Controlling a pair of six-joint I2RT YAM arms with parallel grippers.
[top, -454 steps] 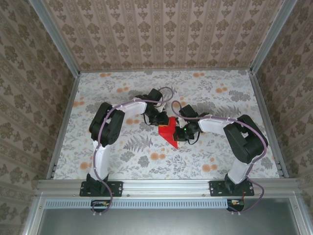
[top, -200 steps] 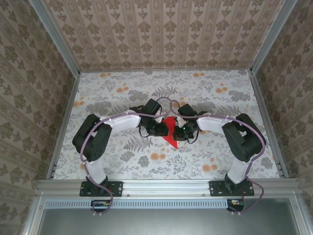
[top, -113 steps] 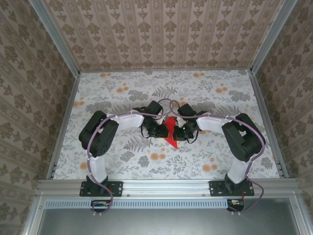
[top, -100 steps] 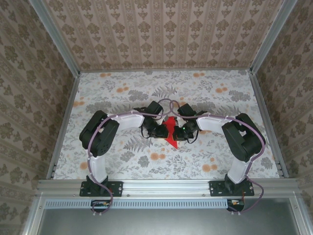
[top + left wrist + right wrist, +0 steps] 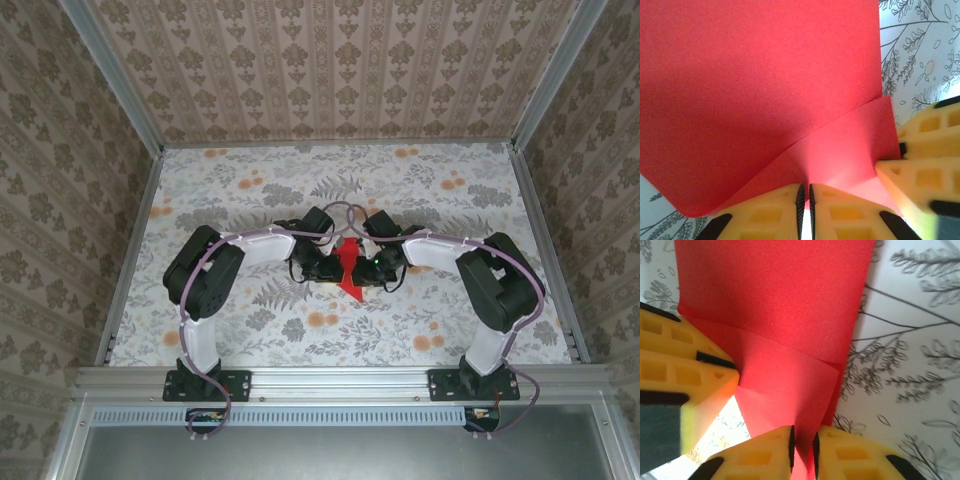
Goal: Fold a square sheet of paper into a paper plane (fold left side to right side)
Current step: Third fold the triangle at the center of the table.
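Observation:
The red sheet of paper, folded to a point that faces the near edge, stands pinched up between both grippers at the table's middle. My left gripper holds its left side. In the left wrist view, the left gripper is shut on a raised crease of the paper. My right gripper is at its right side. In the right wrist view, the right gripper has its pads a little apart, with a fold of the paper standing loose in the gap.
A floral tablecloth covers the table, with aluminium rails along its sides and patterned walls beyond. Each wrist view catches the other gripper's yellow fingers close by. There is free room all round the arms.
The left gripper has moved toward the near edge, and the paper has gone from a wide flat wedge to a narrow raised strip. The right gripper's jaws have parted slightly.

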